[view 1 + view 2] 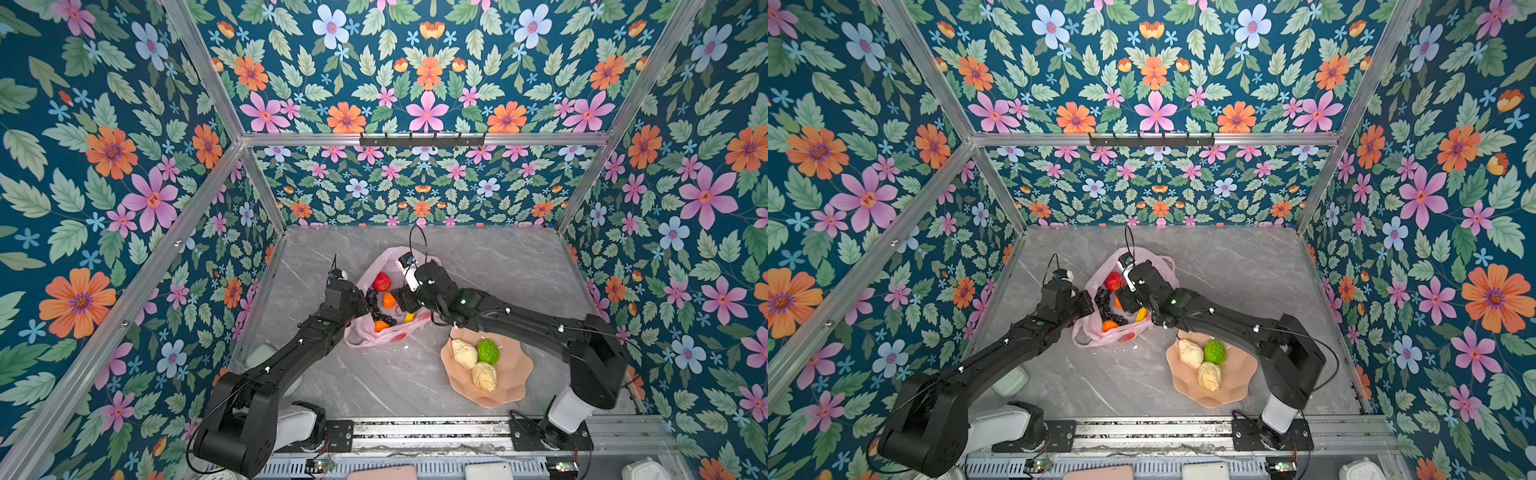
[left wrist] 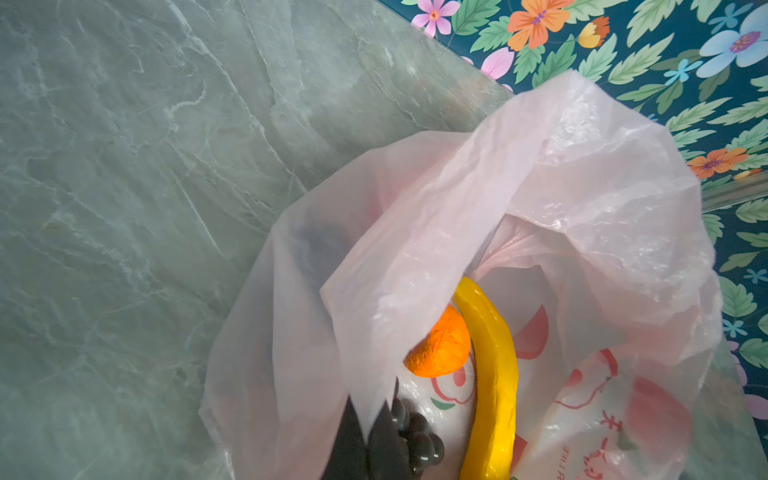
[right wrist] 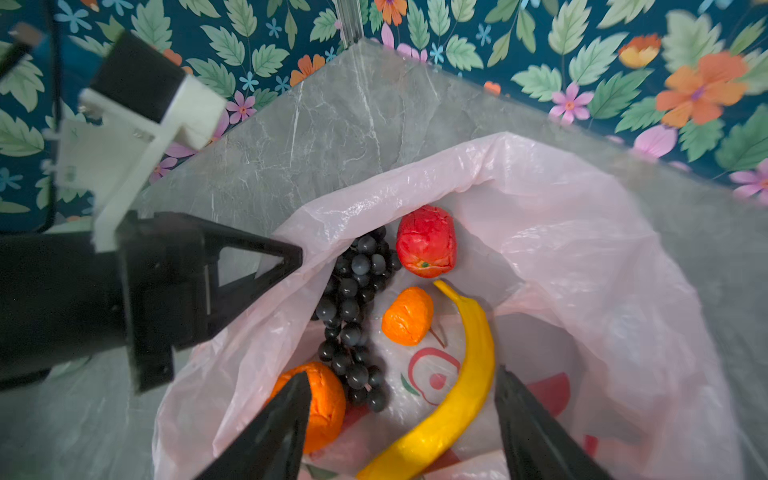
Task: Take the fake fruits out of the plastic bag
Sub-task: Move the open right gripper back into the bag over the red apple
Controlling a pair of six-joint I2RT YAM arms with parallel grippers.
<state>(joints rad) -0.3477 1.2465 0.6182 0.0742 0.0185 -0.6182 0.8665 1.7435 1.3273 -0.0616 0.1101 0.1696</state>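
Lowest in both top views, right of centre, the peach plate (image 1: 511,374) sits on the marble table (image 1: 374,386). It holds three of the fake fruits (image 1: 1190,353) that are already out: two cream lumps (image 1: 463,353) (image 1: 484,376) and a bumpy green fruit (image 1: 487,351). Just above it, at mid-frame, the plastic bag (image 1: 370,337) lies on the table with its mouth gaping upward. The left gripper (image 3: 296,257) comes in from the left of the frame and is clenched on the bag's near-left rim, pinching the pink film and holding that lip up. The right gripper (image 3: 401,374) hangs over the opening with its jaws spread and nothing between them. In the right wrist view its two tips stand either side of the lower end of the banana (image 3: 469,374), with one tip crossing in front of the larger orange (image 3: 320,399). Beyond these, deeper in the bag, lie the grape bunch (image 3: 353,299) and the smaller orange (image 3: 407,316). The red fruit (image 3: 426,241) lies farthest in, against the back fold. The step in hand looks like the reach for the next piece, most likely the red fruit. The next move probably calls for moving the spread jaws toward the back of the bag around it and closing on it without catching loose film. The left grip would need to keep the mouth open, and the piece would then lift clear toward the plate.
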